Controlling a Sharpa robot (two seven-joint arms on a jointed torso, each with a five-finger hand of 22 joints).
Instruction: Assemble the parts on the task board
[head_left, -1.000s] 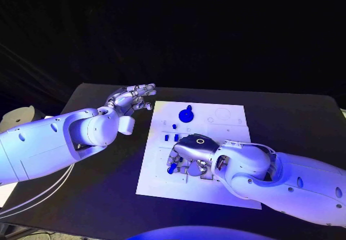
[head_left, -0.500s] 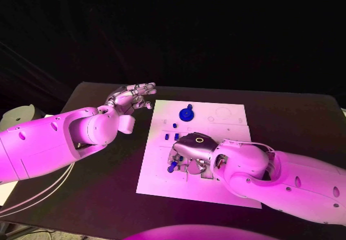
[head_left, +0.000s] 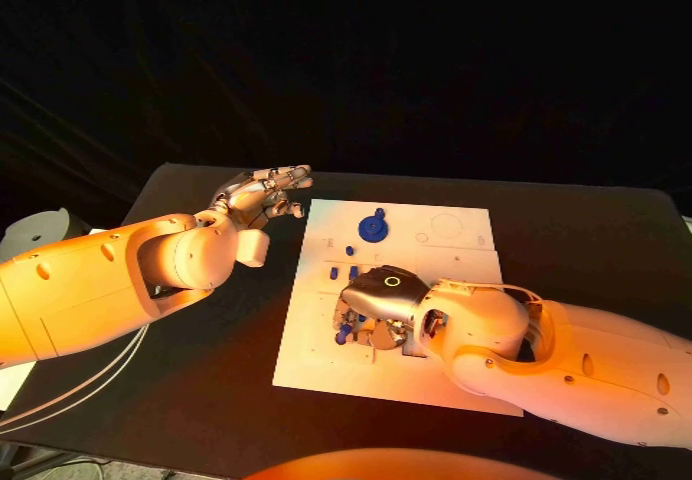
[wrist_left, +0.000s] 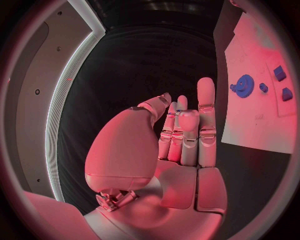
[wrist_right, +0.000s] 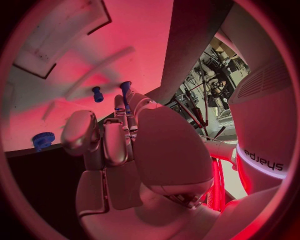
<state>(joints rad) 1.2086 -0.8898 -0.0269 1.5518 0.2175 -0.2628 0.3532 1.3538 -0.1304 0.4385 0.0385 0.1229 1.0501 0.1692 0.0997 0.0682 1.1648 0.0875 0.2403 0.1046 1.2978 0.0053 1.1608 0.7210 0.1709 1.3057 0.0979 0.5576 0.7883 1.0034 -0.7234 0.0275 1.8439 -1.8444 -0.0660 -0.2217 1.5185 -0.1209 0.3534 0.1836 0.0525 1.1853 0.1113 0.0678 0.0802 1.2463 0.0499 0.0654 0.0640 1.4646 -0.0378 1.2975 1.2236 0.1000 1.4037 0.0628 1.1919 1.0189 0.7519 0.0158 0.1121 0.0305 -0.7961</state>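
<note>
Task board (head_left: 433, 380) lies mid-bench, right hand (head_left: 378, 305) low over it pinching a blue peg (wrist_right: 125, 89) for seating, while left hand (head_left: 264, 193) waits beside it, spread and empty.

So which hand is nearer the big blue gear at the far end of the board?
Left. The left hand hovers just off the board's edge beside the gear; the right hand is lower on the task board, over the small pegs.

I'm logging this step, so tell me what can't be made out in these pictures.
- Head view: the right hand covers the task board beneath it; whatever lies under the palm is hidden.
- Right wrist view: whether the fingers grip the blue peg is unclear; they overlap it.
- Head view: the small blue parts are too small to tell apart.
</note>
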